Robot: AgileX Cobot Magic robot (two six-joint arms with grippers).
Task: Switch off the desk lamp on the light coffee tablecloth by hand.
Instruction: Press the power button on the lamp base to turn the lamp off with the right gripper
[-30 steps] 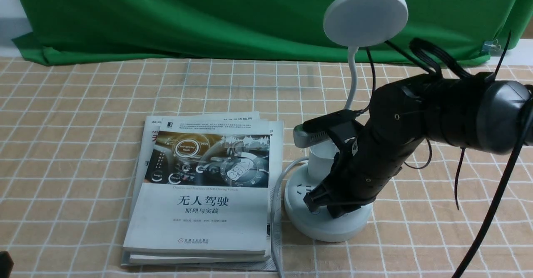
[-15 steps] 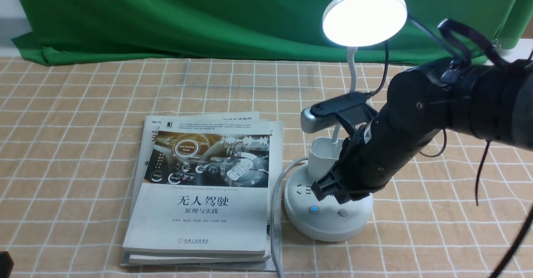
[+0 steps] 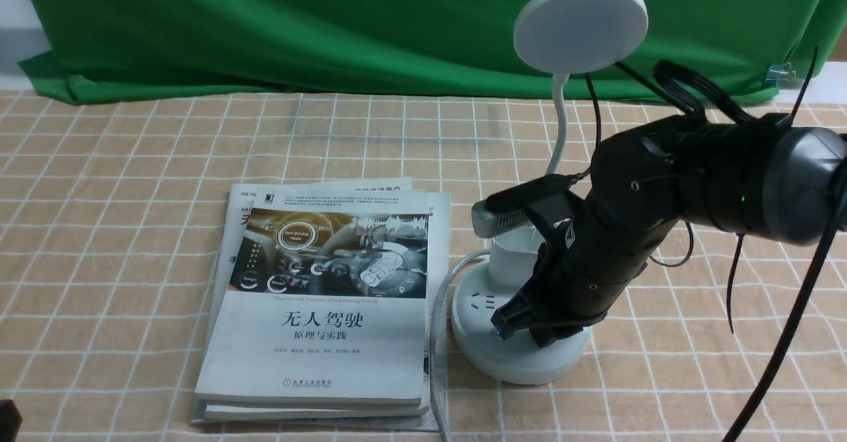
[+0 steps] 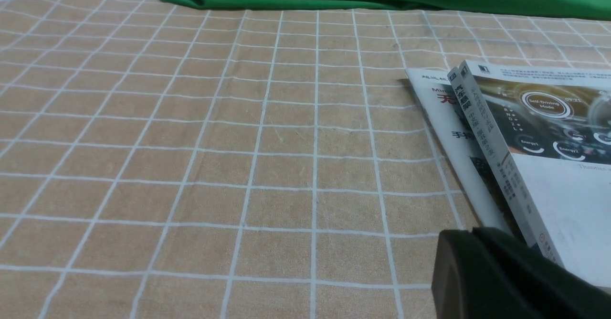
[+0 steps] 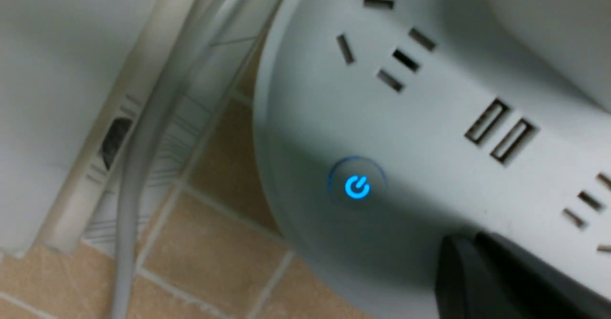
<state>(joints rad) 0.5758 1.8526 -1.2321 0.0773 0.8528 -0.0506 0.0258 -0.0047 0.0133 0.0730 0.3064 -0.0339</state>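
Note:
The desk lamp stands on the light coffee tablecloth [image 3: 132,230], right of centre. Its disc head [image 3: 581,26] is dark, above a thin gooseneck [image 3: 560,124] and a pen cup [image 3: 511,257]. My right gripper [image 3: 523,326] is shut, and its tip rests on the top of the round base [image 3: 513,361]. In the right wrist view the shut tip [image 5: 470,257] sits on the base [image 5: 429,132] beside a blue-lit power button [image 5: 357,186]. What lies under the tip is hidden. My left gripper [image 4: 472,242] is shut with nothing in it, low over the cloth [image 4: 191,166] at the near left.
A stack of books [image 3: 324,309] lies left of the lamp base, and its spine [image 4: 496,156] is close to my left gripper. The lamp's white cable [image 3: 440,309] runs between books and base. A green backdrop cloth [image 3: 331,25] hangs behind.
One second ago the head was dark with my right gripper on the base. Half a second ago the gripper was lifted and the head was lit. Now the gripper is down again and the head is dark.

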